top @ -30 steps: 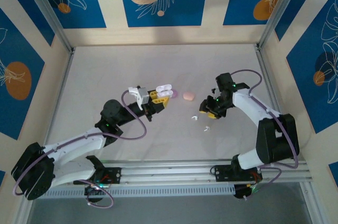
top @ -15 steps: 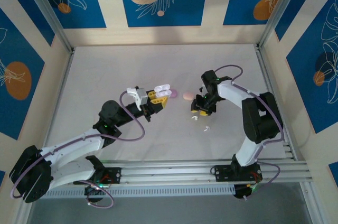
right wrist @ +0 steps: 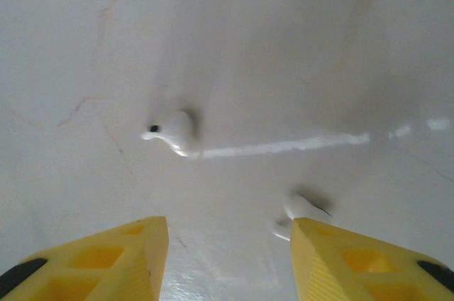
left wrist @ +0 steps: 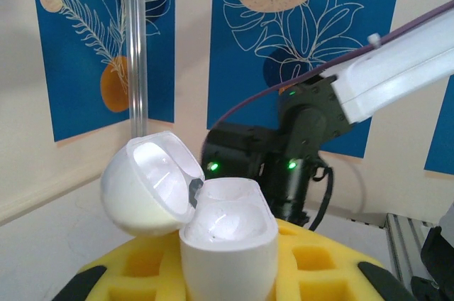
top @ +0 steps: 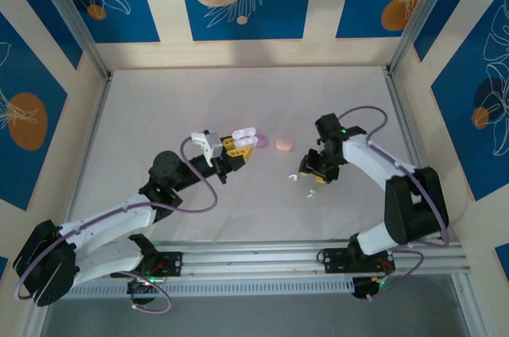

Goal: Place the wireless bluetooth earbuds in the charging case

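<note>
My left gripper (top: 238, 146) is shut on a white charging case (left wrist: 228, 237), held upright above the table with its lid (left wrist: 145, 184) swung open to the left. The case's wells look bare. Two white earbuds lie on the table: one (top: 292, 177) left of my right gripper (top: 312, 171), the other (top: 311, 191) just in front of it. In the right wrist view the first earbud (right wrist: 174, 133) lies ahead of the open yellow fingers (right wrist: 120, 258). The second earbud (right wrist: 301, 210) sits right at the tip of the right finger, partly covered by it.
A pink pebble-shaped case (top: 283, 144) rests on the table between the two grippers, and a purple one (top: 262, 141) lies right beside the held case. The right arm (left wrist: 298, 152) looms close behind the held case. Walls enclose the table on three sides.
My right gripper swung left toward the pink case, then came back right and nearer, over the two white earbuds, with its jaws a little wider. The left arm has held still.
</note>
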You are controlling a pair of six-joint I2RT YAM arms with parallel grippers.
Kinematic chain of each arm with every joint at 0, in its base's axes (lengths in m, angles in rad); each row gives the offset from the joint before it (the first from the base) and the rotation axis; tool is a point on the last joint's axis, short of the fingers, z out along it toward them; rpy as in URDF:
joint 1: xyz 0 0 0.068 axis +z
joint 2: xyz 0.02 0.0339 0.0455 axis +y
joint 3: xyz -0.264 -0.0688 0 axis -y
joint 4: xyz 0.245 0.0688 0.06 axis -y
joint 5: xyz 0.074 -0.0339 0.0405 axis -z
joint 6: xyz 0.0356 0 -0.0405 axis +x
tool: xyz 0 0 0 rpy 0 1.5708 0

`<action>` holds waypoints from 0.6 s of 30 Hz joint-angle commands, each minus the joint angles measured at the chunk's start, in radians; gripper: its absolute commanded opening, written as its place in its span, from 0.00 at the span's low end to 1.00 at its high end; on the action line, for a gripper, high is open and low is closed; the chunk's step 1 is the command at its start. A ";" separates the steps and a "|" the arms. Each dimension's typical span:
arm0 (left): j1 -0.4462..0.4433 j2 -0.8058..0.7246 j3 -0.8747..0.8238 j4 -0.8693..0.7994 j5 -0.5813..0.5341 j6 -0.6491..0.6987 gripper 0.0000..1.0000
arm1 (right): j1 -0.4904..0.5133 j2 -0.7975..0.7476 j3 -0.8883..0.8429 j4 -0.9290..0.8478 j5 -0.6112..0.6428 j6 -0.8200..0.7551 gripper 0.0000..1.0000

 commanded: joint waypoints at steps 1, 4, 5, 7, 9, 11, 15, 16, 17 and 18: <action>-0.005 -0.007 -0.002 0.021 -0.003 0.010 0.10 | -0.011 -0.035 -0.045 -0.063 0.025 0.062 0.50; -0.006 0.006 -0.001 0.037 0.003 0.001 0.10 | 0.001 -0.020 -0.076 -0.055 0.007 0.076 0.50; -0.007 0.010 0.000 0.042 0.004 -0.001 0.10 | 0.003 -0.014 -0.087 -0.041 0.002 0.082 0.50; -0.007 0.015 0.004 0.044 0.013 -0.006 0.10 | 0.004 0.008 -0.093 -0.022 -0.010 0.086 0.50; -0.007 0.013 0.008 0.036 0.018 -0.008 0.10 | 0.013 0.040 -0.085 -0.021 -0.006 0.080 0.51; -0.007 0.009 0.010 0.028 0.015 -0.006 0.10 | 0.022 0.074 -0.076 -0.014 0.006 0.077 0.51; -0.006 0.003 0.011 0.019 0.010 -0.004 0.10 | 0.036 0.105 -0.072 0.028 -0.019 0.064 0.47; -0.006 0.003 0.011 0.018 0.010 -0.004 0.10 | 0.043 0.110 -0.065 0.038 -0.027 0.051 0.46; -0.007 0.004 0.011 0.018 0.009 -0.004 0.10 | 0.052 0.118 -0.053 0.036 -0.020 0.042 0.45; -0.006 0.005 0.013 0.018 0.009 -0.006 0.10 | 0.060 0.126 -0.043 0.036 -0.013 0.030 0.44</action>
